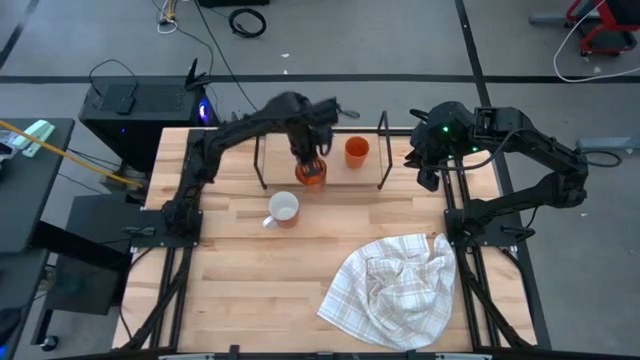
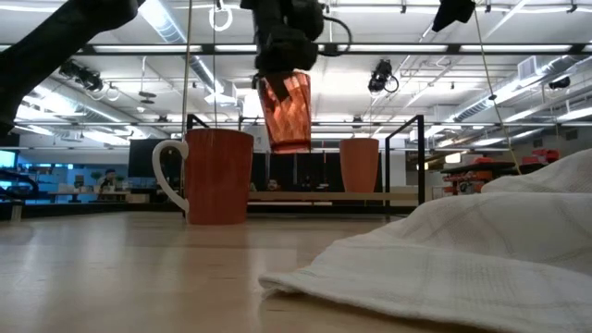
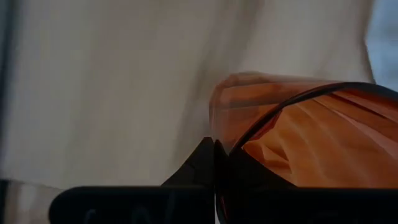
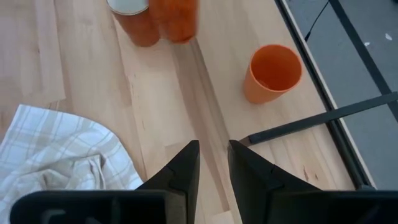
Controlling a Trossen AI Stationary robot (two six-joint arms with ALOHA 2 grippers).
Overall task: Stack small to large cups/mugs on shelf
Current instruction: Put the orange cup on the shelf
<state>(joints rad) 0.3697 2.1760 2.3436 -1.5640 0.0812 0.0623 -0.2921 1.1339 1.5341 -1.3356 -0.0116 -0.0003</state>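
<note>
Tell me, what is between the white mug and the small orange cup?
In the low view, the tumbler hangs between the mug and the small orange cup, lifted and held by the left hand. The high view agrees.

The ribbed translucent tumbler (image 1: pixel 312 173) is dark orange, its walls glowing amber against the light; the smaller plain plastic cup (image 1: pixel 357 151) is a brighter, flat orange; the handled ceramic mug (image 1: pixel 283 209) is white inside; the crumpled cloth (image 1: pixel 393 290) is white with a fine grey check; the wooden worktop (image 1: pixel 250 280) shows pale blond planks; the shelf's wire uprights (image 1: pixel 383 150) are black.
</note>
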